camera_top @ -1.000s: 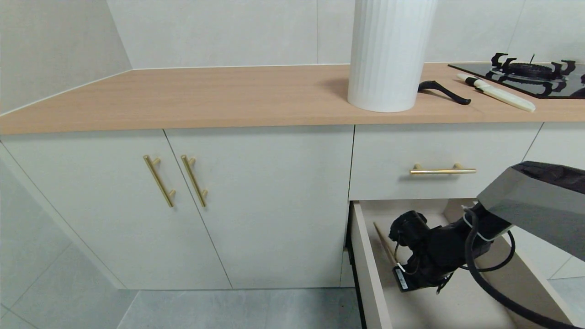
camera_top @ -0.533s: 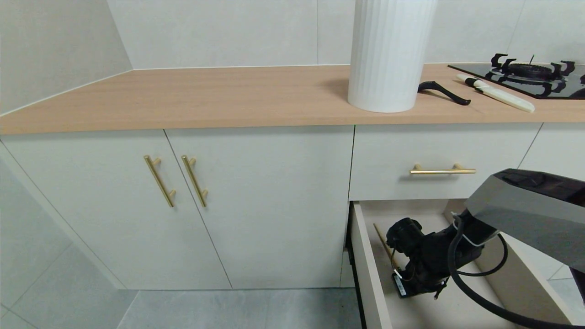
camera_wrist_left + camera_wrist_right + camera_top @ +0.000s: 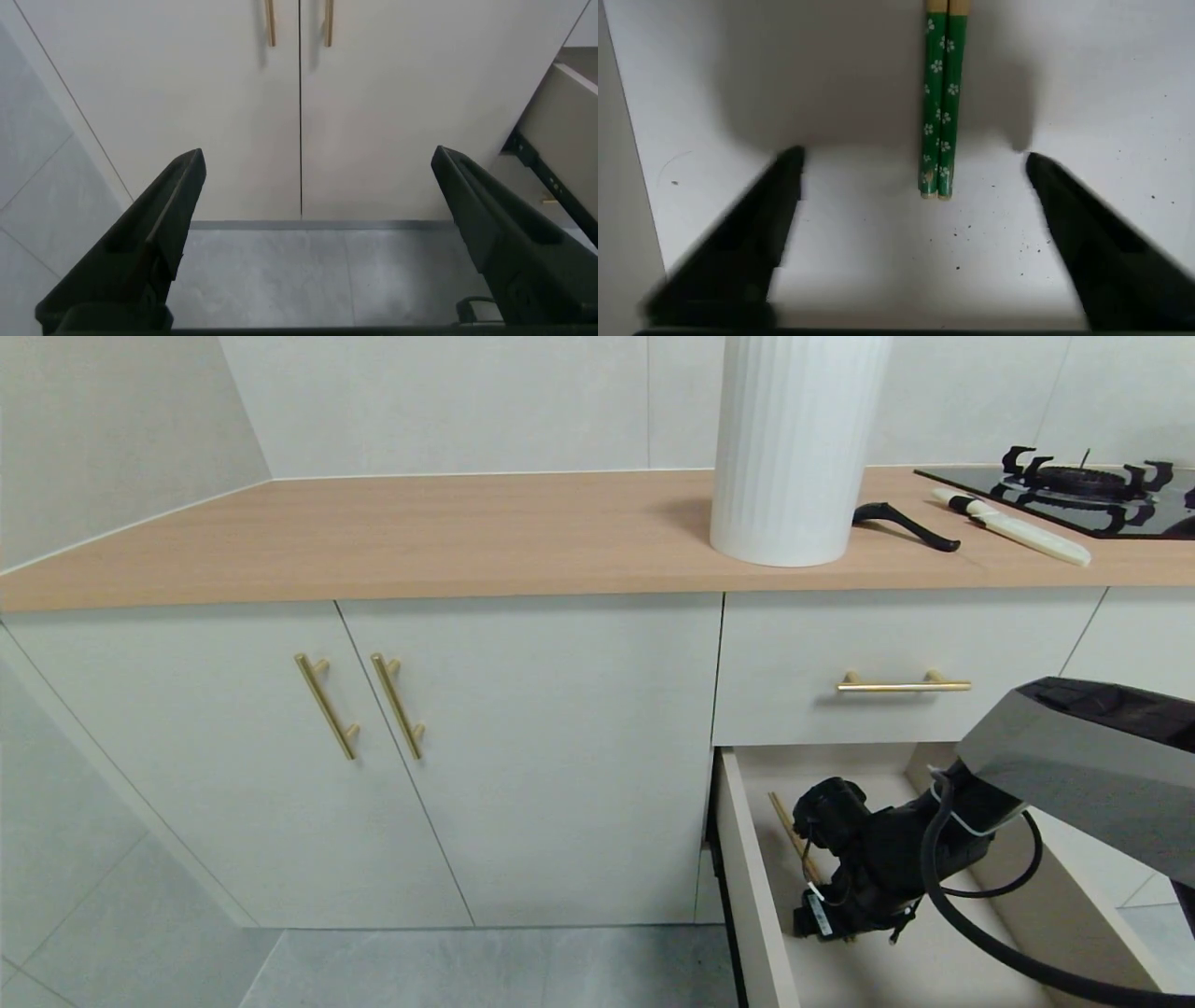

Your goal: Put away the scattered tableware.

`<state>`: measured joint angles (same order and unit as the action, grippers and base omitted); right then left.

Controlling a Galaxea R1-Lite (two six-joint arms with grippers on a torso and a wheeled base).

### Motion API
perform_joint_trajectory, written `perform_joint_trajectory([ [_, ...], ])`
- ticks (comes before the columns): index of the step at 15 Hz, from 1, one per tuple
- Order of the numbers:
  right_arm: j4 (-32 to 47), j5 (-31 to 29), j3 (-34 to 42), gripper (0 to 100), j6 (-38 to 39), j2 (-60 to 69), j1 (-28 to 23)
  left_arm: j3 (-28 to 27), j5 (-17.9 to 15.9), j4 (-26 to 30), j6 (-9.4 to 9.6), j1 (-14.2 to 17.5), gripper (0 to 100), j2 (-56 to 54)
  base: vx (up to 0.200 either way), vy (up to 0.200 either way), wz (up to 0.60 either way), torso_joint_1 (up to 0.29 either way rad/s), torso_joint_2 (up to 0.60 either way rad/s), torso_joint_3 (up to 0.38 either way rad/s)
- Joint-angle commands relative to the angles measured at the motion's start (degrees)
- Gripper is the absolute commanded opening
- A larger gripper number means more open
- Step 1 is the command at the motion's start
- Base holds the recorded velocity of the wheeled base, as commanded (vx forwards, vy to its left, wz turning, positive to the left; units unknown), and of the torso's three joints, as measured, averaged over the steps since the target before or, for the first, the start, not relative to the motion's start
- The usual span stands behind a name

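Right wrist view looks down into the open drawer (image 3: 1120, 84), where a pair of green chopsticks (image 3: 938, 103) with small white flowers lies side by side on the pale floor. The right hand (image 3: 913, 159) hangs just above them with its fingers (image 3: 738, 252) spread wide. The chopsticks run between the two fingers and touch neither.

In the head view the chopsticks (image 3: 789, 826) show near the drawer's left wall (image 3: 747, 859), just beside the right arm's black wrist, which dips into the drawer.

On the desk (image 3: 420, 532) above stand a tall white ribbed cylinder (image 3: 794, 448), a black curved tool (image 3: 906, 523) just beside it, a cream utensil (image 3: 1013, 527) with a black band and, farther right, a black stove (image 3: 1083, 490).

The left hand (image 3: 318, 157) is spread open and holds nothing. It faces the closed cupboard doors (image 3: 299, 103) above the grey floor (image 3: 308, 275).
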<state>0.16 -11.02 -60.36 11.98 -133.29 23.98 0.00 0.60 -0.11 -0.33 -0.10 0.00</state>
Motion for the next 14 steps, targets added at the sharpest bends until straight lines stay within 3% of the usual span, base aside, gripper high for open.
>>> perform_joint_trajectory([
  [1, 0.28, 0.03, 0.59, 100, 0.06, 3.92, 0.02, 0.00, 0.02, -0.07, -0.02, 0.01, 100, 0.00, 0.000, 0.000, 0.00, 0.000, 0.00, 0.000],
  [14, 1.07, 0.03, 4.55, 100, -1.35, 42.68, -3.76, 0.00, 0.02, -0.07, -0.02, 0.01, 100, 0.00, 0.000, 0.000, 0.00, 0.000, 0.00, 0.000],
])
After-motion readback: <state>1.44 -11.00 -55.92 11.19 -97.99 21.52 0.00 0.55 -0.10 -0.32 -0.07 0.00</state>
